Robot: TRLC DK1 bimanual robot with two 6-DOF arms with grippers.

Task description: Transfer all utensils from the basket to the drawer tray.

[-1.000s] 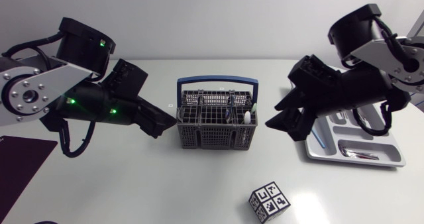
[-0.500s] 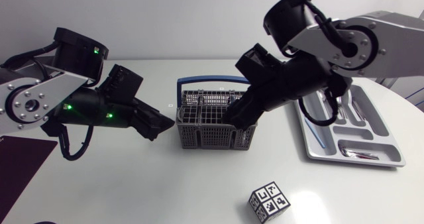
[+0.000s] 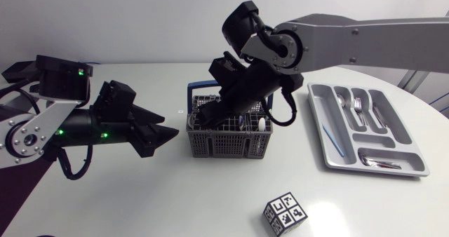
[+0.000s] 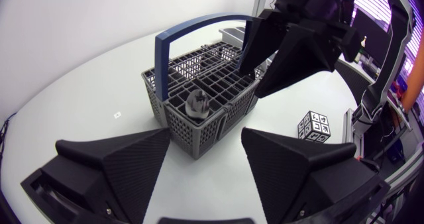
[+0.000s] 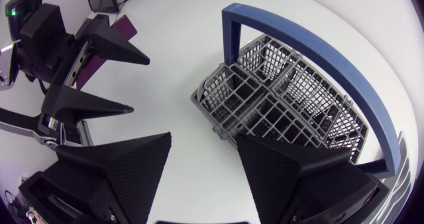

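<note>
The grey wire basket (image 3: 231, 135) with a blue handle (image 3: 198, 90) stands mid-table. A white spoon (image 3: 261, 125) shows in its right side, and a metal utensil (image 4: 197, 103) sits in a near compartment. My right gripper (image 3: 209, 112) hangs open over the basket's left half, holding nothing; seen from its own wrist, the right gripper (image 5: 202, 161) has the basket (image 5: 285, 111) just ahead. My left gripper (image 3: 163, 133) stands open just left of the basket, empty; from its own wrist, the left gripper (image 4: 205, 161) faces the basket (image 4: 212, 95). The drawer tray (image 3: 319, 107) lies at the right.
The tray holds forks (image 3: 356, 104), a blue-handled piece (image 3: 332, 143) and metal utensils (image 3: 379, 164). A black-and-white marker cube (image 3: 285, 213) sits in front of the basket, nearer the table's front edge. My other arm's gripper (image 5: 99, 75) is close beside the basket.
My right arm has swung left from the tray to above the basket, its gripper still open. The left arm has drawn back and lowered a little.
</note>
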